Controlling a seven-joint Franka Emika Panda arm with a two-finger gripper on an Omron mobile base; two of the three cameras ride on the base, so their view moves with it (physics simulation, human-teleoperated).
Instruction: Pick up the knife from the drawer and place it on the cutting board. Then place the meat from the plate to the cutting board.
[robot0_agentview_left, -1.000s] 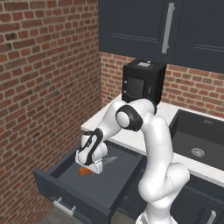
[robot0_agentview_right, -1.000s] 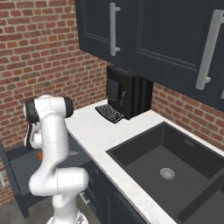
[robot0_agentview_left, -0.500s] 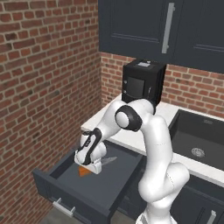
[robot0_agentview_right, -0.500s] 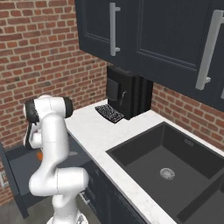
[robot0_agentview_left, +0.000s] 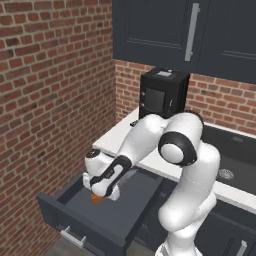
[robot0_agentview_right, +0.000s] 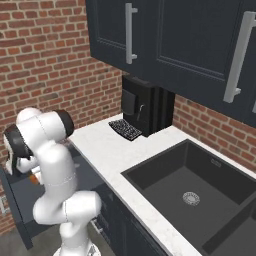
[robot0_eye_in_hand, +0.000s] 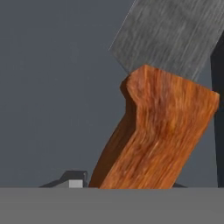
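The dark navy drawer (robot0_agentview_left: 117, 222) stands pulled open below the white counter, and it shows too in the right base view (robot0_agentview_right: 19, 196). Inside it lies the knife (robot0_agentview_left: 96, 199), its orange handle (robot0_eye_in_hand: 157, 127) and grey blade (robot0_eye_in_hand: 175, 35) close up in the hand view. My gripper (robot0_agentview_left: 102, 192) reaches down into the drawer and is shut on the knife's handle, which runs down between the fingertips (robot0_eye_in_hand: 72, 180). A bit of orange handle (robot0_agentview_right: 35, 179) peeks out beside the arm. The cutting board, the plate and the meat are out of view.
A black coffee machine (robot0_agentview_left: 162, 97) stands at the back of the white counter (robot0_agentview_right: 110, 150). A dark sink (robot0_agentview_right: 192, 185) lies to the right. A brick wall (robot0_agentview_left: 45, 100) flanks the drawer's left side, and dark cabinets (robot0_agentview_right: 150, 35) hang overhead.
The jaws have closed from wide open onto the knife's handle. The hand has stayed low in the drawer, almost in the same place.
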